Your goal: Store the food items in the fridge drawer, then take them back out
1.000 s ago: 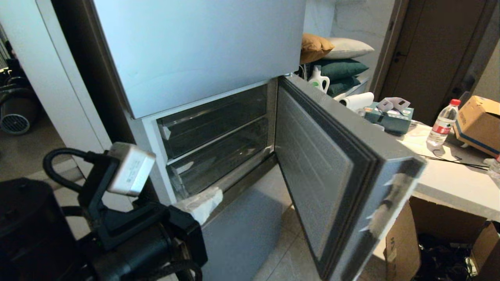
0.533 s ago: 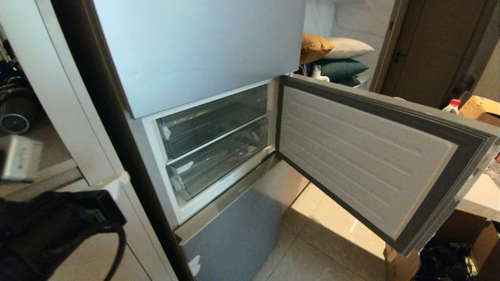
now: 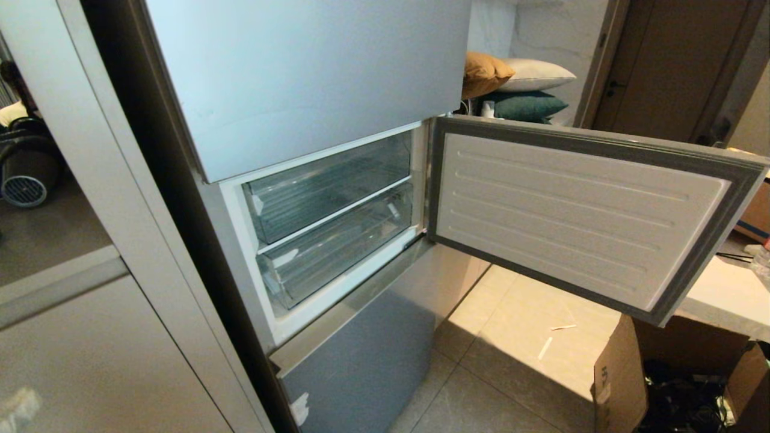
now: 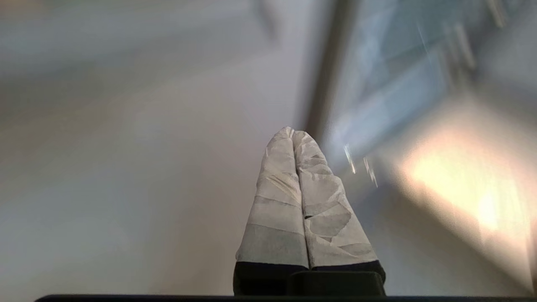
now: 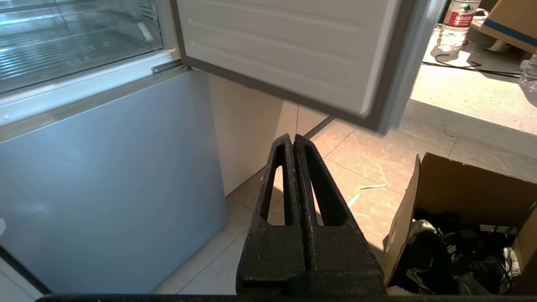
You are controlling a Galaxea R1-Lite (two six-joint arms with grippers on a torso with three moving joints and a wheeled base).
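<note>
The blue-grey fridge's middle door (image 3: 577, 216) stands swung wide open to the right. Behind it are two see-through fridge drawers, an upper one (image 3: 328, 192) and a lower one (image 3: 337, 246), both pushed in and with nothing showing inside. The lower drawer (image 5: 75, 46) also shows in the right wrist view. The food items are out of view. My left gripper (image 4: 292, 132), its fingers wrapped in white tape, is shut on nothing, next to a pale surface. My right gripper (image 5: 293, 137) is shut and hangs low over the floor tiles, below the open door (image 5: 285, 46).
An open cardboard box (image 3: 619, 373) of dark things stands on the floor under the door's outer end. A white counter (image 3: 722, 294) lies behind the door, with a water bottle (image 5: 457, 21) on it. A pale cabinet (image 3: 90, 337) flanks the fridge's left. The fridge's lowest panel (image 3: 361, 361) is closed.
The middle door has swung much wider open to the right. My left arm, which was at the fridge's lower left edge, has pulled away left and down out of the head view.
</note>
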